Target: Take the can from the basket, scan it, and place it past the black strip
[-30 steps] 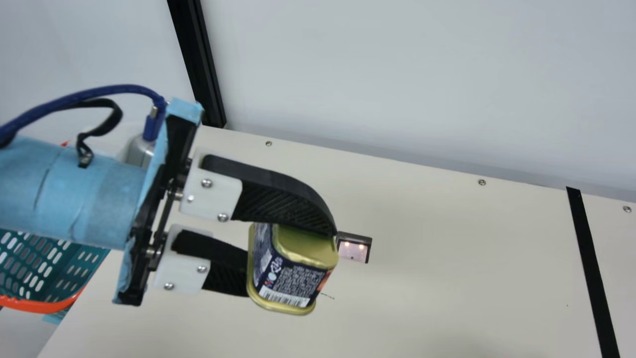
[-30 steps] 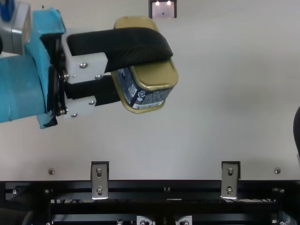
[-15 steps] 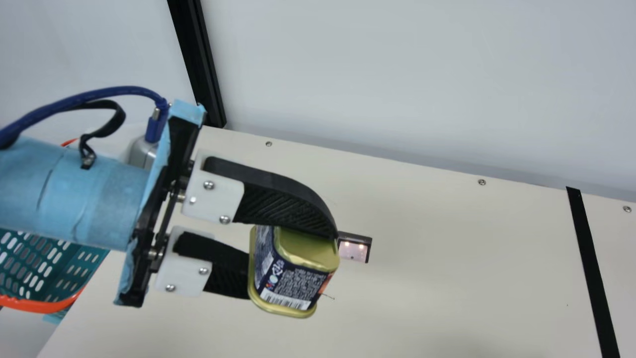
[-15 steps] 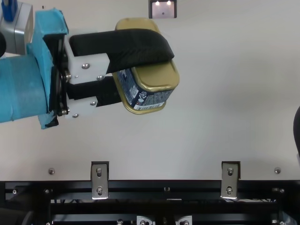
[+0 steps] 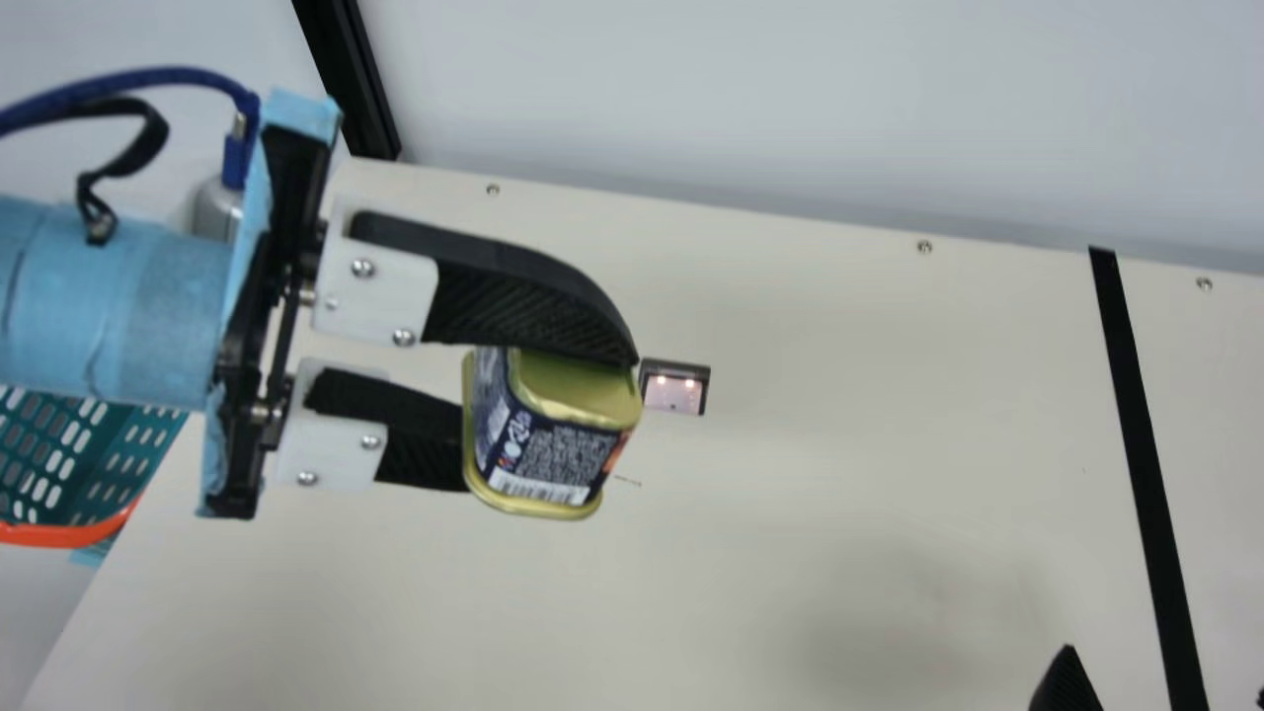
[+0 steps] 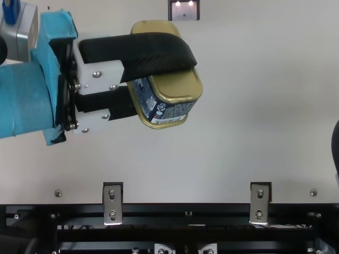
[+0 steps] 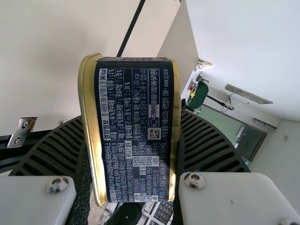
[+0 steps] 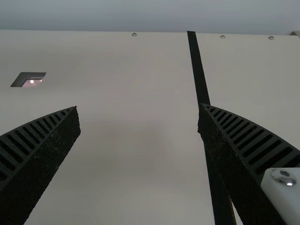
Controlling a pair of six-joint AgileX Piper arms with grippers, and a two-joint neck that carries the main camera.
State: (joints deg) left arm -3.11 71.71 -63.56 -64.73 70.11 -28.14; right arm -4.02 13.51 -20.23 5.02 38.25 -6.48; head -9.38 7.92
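Your left pincer (image 5: 551, 423) holds the can (image 5: 565, 459), its ribbed fingers pressed on opposite sides. The can hangs tilted above the tabletop (image 5: 790, 553), between the basket (image 5: 64, 536) and the black strip (image 5: 1145, 474). In the main view, you can see its gold end and dark label, with the barcode (image 5: 538, 489) low on the label; in the left wrist view, you get a side covered in small print.

The scanner (image 5: 674, 388), a small dark-framed window with lit spots, sits at the tabletop, farther from your robot's base than the can in the top view. The basket, teal with an orange rim, is by your left arm (image 5: 118, 306), which is wrapped in blue.

Your right pincer (image 5: 1165, 674) is at the main view's lower right corner. In the right wrist view, that pincer (image 8: 139, 106) is wide, its fingers well apart with bare tabletop showing between them.
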